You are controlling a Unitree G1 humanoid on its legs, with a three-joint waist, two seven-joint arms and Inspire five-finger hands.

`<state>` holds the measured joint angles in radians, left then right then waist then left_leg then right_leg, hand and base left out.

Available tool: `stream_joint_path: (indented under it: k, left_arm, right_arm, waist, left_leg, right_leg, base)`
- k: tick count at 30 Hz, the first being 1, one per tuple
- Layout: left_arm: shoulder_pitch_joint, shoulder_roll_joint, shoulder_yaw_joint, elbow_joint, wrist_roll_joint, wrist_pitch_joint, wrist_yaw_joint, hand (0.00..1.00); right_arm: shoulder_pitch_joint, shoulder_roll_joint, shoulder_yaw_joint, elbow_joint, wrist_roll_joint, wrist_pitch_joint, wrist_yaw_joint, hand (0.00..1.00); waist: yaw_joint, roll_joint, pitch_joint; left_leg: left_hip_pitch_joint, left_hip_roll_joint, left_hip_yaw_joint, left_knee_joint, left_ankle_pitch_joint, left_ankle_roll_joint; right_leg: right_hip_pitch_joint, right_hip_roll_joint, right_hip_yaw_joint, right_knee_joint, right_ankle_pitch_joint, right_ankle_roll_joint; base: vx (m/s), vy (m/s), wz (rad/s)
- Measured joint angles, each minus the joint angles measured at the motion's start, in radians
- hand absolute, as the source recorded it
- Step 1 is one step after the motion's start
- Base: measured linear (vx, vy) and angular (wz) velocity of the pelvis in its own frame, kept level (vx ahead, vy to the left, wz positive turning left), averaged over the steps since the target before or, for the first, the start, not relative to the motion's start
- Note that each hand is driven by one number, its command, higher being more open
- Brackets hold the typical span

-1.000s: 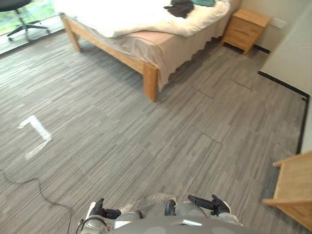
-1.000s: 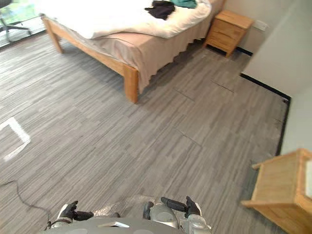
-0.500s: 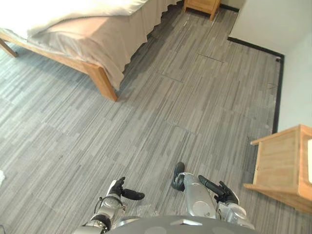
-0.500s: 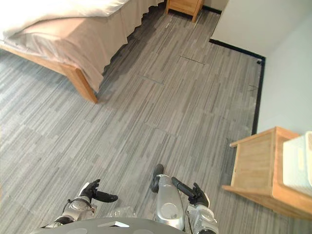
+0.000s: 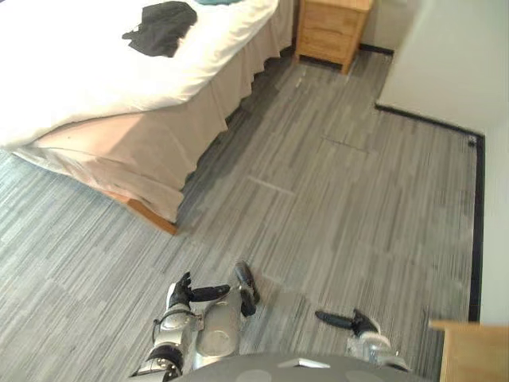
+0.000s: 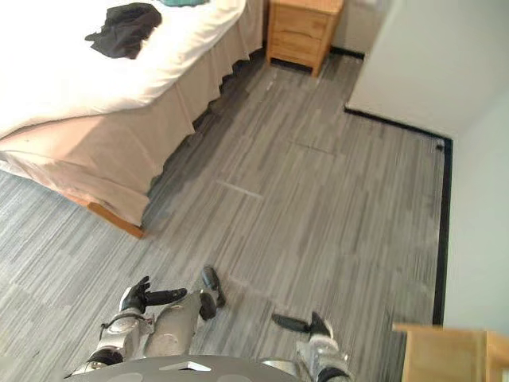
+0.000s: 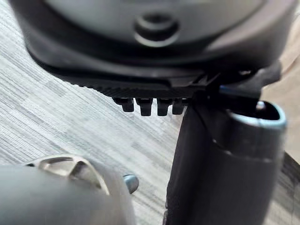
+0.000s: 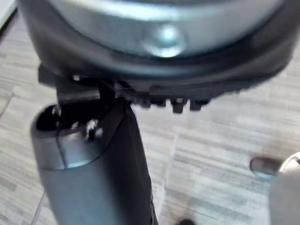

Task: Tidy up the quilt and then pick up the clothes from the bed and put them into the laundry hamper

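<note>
Grey, striped plank flooring (image 5: 342, 199) runs across the room below me, and a pale wall (image 5: 461, 56) with a black skirting strip (image 5: 421, 119) at its foot closes it off on my right. On my left stands the bed (image 5: 143, 151), with a beige valance hanging down its side and a corner of the wooden frame (image 5: 151, 216) showing under the hem. The white quilt (image 5: 71, 72) lies over the top of it and drapes over the near edge. The clothes are on the quilt, well apart from me: a crumpled dark garment (image 5: 161, 28) lies up near the far end, and a scrap of teal cloth (image 6: 181, 2) shows just beyond it at the very edge of my sight (too little of it shows to say what it is). A wooden nightstand (image 5: 332, 32) with drawers stands just beside the bed's far end, against the wall. Low on my right, the corner of another piece of light wooden furniture (image 5: 473, 350) comes into sight. My left hand (image 5: 181, 296) hangs low in front of me over the floor, well short of the bed, its fingers loose and apart with nothing in them. My right hand (image 5: 358, 324) hangs at the same level, relaxed and empty too, with one dark finger stretched out towards my left.
</note>
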<state>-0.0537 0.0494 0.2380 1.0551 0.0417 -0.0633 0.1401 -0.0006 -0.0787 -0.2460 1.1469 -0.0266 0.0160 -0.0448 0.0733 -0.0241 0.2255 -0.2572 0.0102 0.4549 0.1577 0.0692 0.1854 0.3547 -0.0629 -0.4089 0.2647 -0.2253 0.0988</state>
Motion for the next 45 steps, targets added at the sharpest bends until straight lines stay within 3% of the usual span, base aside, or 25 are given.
stream_joint_path:
  k: [1,2,5,6,8,10,12,14,15,16,17,18,19,20,24,25,26,31,32,34,35,36,38,40,45]
  left_arm:
    - [0.001,0.001,0.015,0.002,-0.004,0.002,0.0,1.0]
    - [0.001,0.018,0.025,0.01,-0.003,0.02,0.001,1.0]
    - [0.016,0.033,0.003,0.047,-0.001,0.029,0.002,1.0]
    - [0.014,0.041,-0.017,0.056,-0.001,0.029,0.005,1.0]
    - [0.014,0.046,-0.042,0.066,0.0,0.027,0.009,1.0]
    - [0.003,0.043,-0.066,0.065,0.001,0.024,0.009,1.0]
    - [0.011,0.035,-0.073,0.073,0.005,0.023,0.009,1.0]
    - [0.016,0.028,-0.035,0.075,0.005,0.025,0.009,1.0]
    - [0.025,0.025,0.007,0.074,0.005,0.024,0.01,1.0]
    - [0.042,0.003,0.02,0.077,0.004,0.023,0.009,1.0]
    - [0.046,-0.003,0.03,0.076,0.005,0.021,0.006,1.0]
    - [0.049,-0.024,0.044,0.073,0.005,0.015,0.0,1.0]
    - [0.05,-0.062,0.117,0.04,-0.01,0.012,-0.002,1.0]
    - [0.051,-0.063,0.111,0.034,-0.007,0.003,-0.001,1.0]
    - [0.05,-0.06,0.092,0.033,-0.006,0.0,0.0,1.0]
    - [0.044,-0.053,0.087,0.029,-0.005,0.0,-0.003,1.0]
    - [0.059,0.028,0.048,0.028,-0.035,0.007,0.0,1.0]
    - [0.062,0.063,0.013,0.078,-0.036,0.017,0.001,1.0]
    - [0.059,0.064,0.012,0.084,-0.036,0.019,0.0,1.0]
    - [0.076,0.063,-0.028,0.096,-0.008,0.028,-0.007,1.0]
    - [0.088,0.07,-0.037,0.096,0.009,0.028,-0.008,1.0]
    - [0.094,0.079,-0.04,0.095,0.015,0.027,-0.007,1.0]
    - [0.08,0.131,-0.045,0.096,0.038,0.03,-0.014,1.0]
    - [0.093,0.13,-0.044,0.1,0.042,0.031,-0.016,1.0]
    - [0.103,0.094,-0.023,0.128,0.044,0.031,-0.016,1.0]
  right_arm:
    - [0.0,0.002,-0.002,0.003,0.0,-0.001,0.006,1.0]
    - [0.0,0.006,-0.016,0.006,0.001,-0.01,0.017,1.0]
    - [0.02,-0.003,-0.019,-0.003,0.004,-0.015,0.023,1.0]
    - [0.03,-0.005,-0.017,-0.017,0.003,-0.028,0.025,1.0]
    - [0.035,-0.007,-0.016,-0.033,0.002,-0.031,0.03,1.0]
    - [0.028,-0.011,-0.019,-0.033,0.004,-0.04,0.033,1.0]
    - [0.022,-0.02,-0.016,-0.035,0.004,-0.048,0.041,1.0]
    - [0.02,-0.017,-0.016,-0.037,0.005,-0.051,0.047,1.0]
    - [0.019,-0.016,-0.016,-0.036,0.004,-0.049,0.052,1.0]
    - [0.018,-0.036,-0.014,-0.036,0.004,-0.049,0.062,1.0]
    - [0.018,-0.039,-0.007,-0.034,0.004,-0.049,0.061,1.0]
    - [0.018,-0.056,0.005,-0.024,0.004,-0.047,0.06,1.0]
    - [0.021,-0.096,0.093,0.018,0.0,-0.023,0.056,1.0]
    - [0.016,-0.096,0.102,0.017,0.001,-0.023,0.056,1.0]
    - [-0.006,-0.094,0.102,0.013,0.003,-0.024,0.055,1.0]
    - [-0.012,-0.086,0.098,0.018,0.003,-0.009,0.052,1.0]
    - [0.027,-0.024,0.101,0.027,-0.007,-0.003,0.047,1.0]
    - [0.051,-0.016,0.096,0.031,-0.007,-0.006,0.046,1.0]
    - [0.055,-0.017,0.091,0.027,-0.006,-0.007,0.044,1.0]
    - [0.066,-0.024,0.051,-0.032,-0.003,-0.019,0.059,1.0]
    - [0.066,-0.023,0.052,-0.035,-0.005,-0.023,0.058,1.0]
    - [0.066,-0.016,0.061,-0.036,-0.005,-0.022,0.056,1.0]
    - [0.055,0.033,0.069,-0.02,-0.002,-0.021,0.051,1.0]
    - [0.056,0.029,0.069,-0.006,0.001,-0.019,0.049,1.0]
    - [0.056,-0.003,0.075,0.002,0.0,-0.018,0.038,1.0]
  waist:
    - [0.002,-0.006,0.003]
    - [-0.002,-0.031,0.014]
    - [-0.035,-0.009,0.023]
    - [-0.052,0.002,0.027]
    - [-0.068,0.01,0.024]
    - [-0.074,0.009,0.024]
    - [-0.073,0.008,0.024]
    - [-0.072,0.004,0.024]
    - [-0.075,0.002,0.021]
    - [-0.076,0.045,0.016]
    - [-0.077,0.051,0.012]
    - [-0.082,0.071,0.013]
    - [-0.066,0.09,0.013]
    - [-0.061,0.088,0.012]
    - [-0.063,0.091,0.012]
    - [-0.068,0.07,0.024]
    - [-0.065,-0.034,0.009]
    - [-0.058,-0.041,-0.007]
    - [-0.063,-0.045,0.002]
    - [-0.099,-0.01,-0.003]
    - [-0.108,0.002,-0.011]
    - [-0.105,-0.017,-0.017]
    - [-0.076,-0.103,-0.006]
    - [-0.073,-0.102,-0.007]
    - [-0.078,-0.048,-0.021]
  left_leg:
    - [0.031,-0.01,-0.016,-0.017,-0.01,-0.013]
    - [0.117,-0.041,-0.071,-0.021,-0.049,-0.031]
    - [0.281,-0.045,-0.19,-0.025,-0.128,-0.057]
    - [0.351,-0.034,-0.25,-0.043,-0.15,-0.069]
    - [0.416,-0.013,-0.348,-0.085,-0.164,-0.09]
    - [0.447,0.001,-0.425,-0.111,-0.182,-0.119]
    - [0.48,0.031,-0.512,-0.109,-0.235,-0.172]
    - [0.516,0.052,-0.559,-0.107,-0.283,-0.198]
    - [0.562,0.079,-0.591,-0.107,-0.332,-0.215]
    - [0.576,0.122,-0.593,-0.048,-0.357,-0.245]
    - [0.558,0.129,-0.581,0.009,-0.358,-0.248]
    - [0.508,0.157,-0.565,0.148,-0.356,-0.25]
    - [0.321,0.303,-0.29,0.58,-0.271,-0.324]
    - [0.315,0.321,-0.155,0.572,-0.28,-0.319]
    - [0.27,0.312,-0.037,0.438,-0.279,-0.315]
    - [0.265,0.276,-0.033,0.344,-0.281,-0.32]
    - [0.371,0.061,-0.08,-0.138,-0.049,-0.266]
    - [0.455,0.037,-0.086,-0.244,-0.026,-0.256]
    - [0.462,0.038,-0.093,-0.242,-0.048,-0.251]
    - [0.493,0.082,-0.116,-0.246,-0.05,-0.256]
    - [0.493,0.087,-0.118,-0.246,-0.051,-0.256]
    - [0.49,0.093,-0.123,-0.246,-0.048,-0.261]
    - [0.47,0.068,-0.138,-0.248,-0.036,-0.283]
    - [0.46,0.071,-0.136,-0.249,-0.029,-0.291]
    - [0.459,0.071,-0.156,-0.25,-0.025,-0.295]
  right_leg:
    - [-0.05,-0.028,0.009,0.149,0.037,0.036]
    - [-0.153,-0.087,0.05,0.481,0.056,0.052]
    - [-0.232,-0.098,0.056,0.664,0.016,-0.008]
    - [-0.286,-0.095,0.054,0.625,-0.021,-0.057]
    - [-0.403,-0.124,0.024,0.426,-0.051,-0.068]
    - [-0.472,-0.141,0.048,0.154,-0.004,-0.014]
    - [-0.518,-0.148,0.154,-0.157,0.112,0.04]
    - [-0.532,-0.15,0.231,-0.198,0.133,0.071]
    - [-0.518,-0.134,0.272,-0.153,0.2,0.072]
    - [-0.508,-0.103,0.27,-0.064,0.228,0.065]
    - [-0.502,-0.103,0.26,-0.031,0.237,0.052]
    - [-0.457,-0.092,0.212,-0.006,0.222,-0.001]
    - [-0.221,-0.072,0.058,-0.118,0.181,-0.05]
    - [-0.181,-0.078,0.049,-0.154,0.18,-0.051]
    - [-0.156,-0.078,0.052,-0.183,0.18,-0.051]
    - [-0.134,-0.101,0.053,-0.187,0.177,-0.046]
    - [-0.09,-0.204,0.064,-0.211,0.161,0.019]
    - [-0.068,-0.207,0.048,-0.163,0.169,0.063]
    - [-0.092,-0.217,0.054,-0.092,0.149,0.075]
    - [-0.241,-0.228,0.131,0.234,0.162,0.029]
    - [-0.251,-0.22,0.145,0.232,0.115,0.013]
    - [-0.25,-0.189,0.17,0.139,0.074,0.0]
    - [-0.237,-0.158,0.218,-0.058,0.126,0.022]
    - [-0.22,-0.142,0.217,-0.126,0.132,0.024]
    - [-0.181,-0.135,0.186,-0.183,0.137,0.032]
  base:
    - [0.87,0.232,0.83]
    - [0.71,0.163,0.87]
    - [0.67,0.014,1.31]
    - [0.59,-0.123,1.55]
    - [0.67,-0.233,1.65]
    - [0.57,-0.302,1.25]
    - [0.58,-0.413,1.09]
    - [0.57,-0.505,0.84]
    - [0.67,-0.611,0.98]
    - [0.54,-0.509,0.99]
    - [0.51,-0.512,1.15]
    - [0.98,-0.891,2.03]
    - [1.01,-0.903,1.91]
    - [0.9,-0.745,1.36]
    - [0.27,-0.064,-0.05]
    - [0.44,0.449,0.39]
    - [0.45,0.474,0.34]
    - [0.13,0.079,0.05]
    - [0.01,0.001,0.05]
    - [-0.01,0.0,0.09]
    - [0.02,-0.023,0.15]
    - [0.04,-0.064,0.17]
    - [0.07,-0.109,0.15]
    - [0.08,-0.078,-0.02]
    - [0.03,-0.026,0.14]
